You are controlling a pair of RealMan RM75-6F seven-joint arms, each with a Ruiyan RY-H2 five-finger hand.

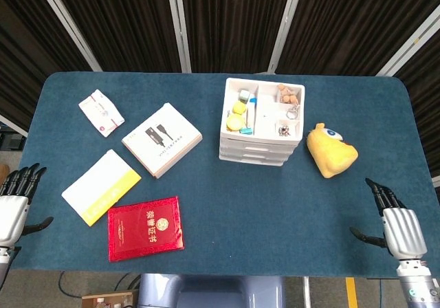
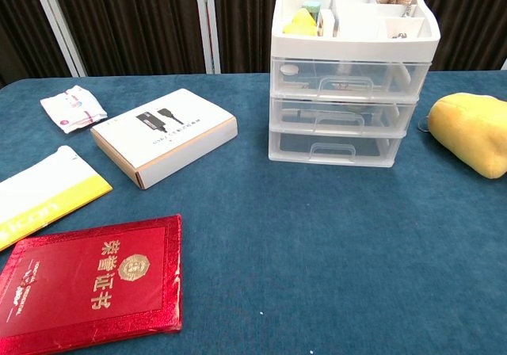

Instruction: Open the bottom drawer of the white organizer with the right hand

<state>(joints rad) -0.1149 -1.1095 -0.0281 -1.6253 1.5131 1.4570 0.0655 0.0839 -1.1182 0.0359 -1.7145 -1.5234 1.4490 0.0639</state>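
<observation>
right hand (image 1: 397, 220) hangs at the table's (image 1: 289, 205) near right edge, fingers spread, holding nothing, well apart from the white organizer (image 1: 260, 122). left hand (image 1: 15, 205) sits partly cut off at the left edge, fingers also apart and empty. neither hand shows in the chest view. bottom drawer (image 2: 332, 148) is closed, its contents hard to make out through the clear front.

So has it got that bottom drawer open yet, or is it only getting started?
Only getting started. Nothing is done: the bottom drawer of the organizer sits flush with the two above it. The right hand hovers open at the table's near right edge, far from the handle, holding nothing. Left to do: reach in, hook the handle and pull.
</observation>
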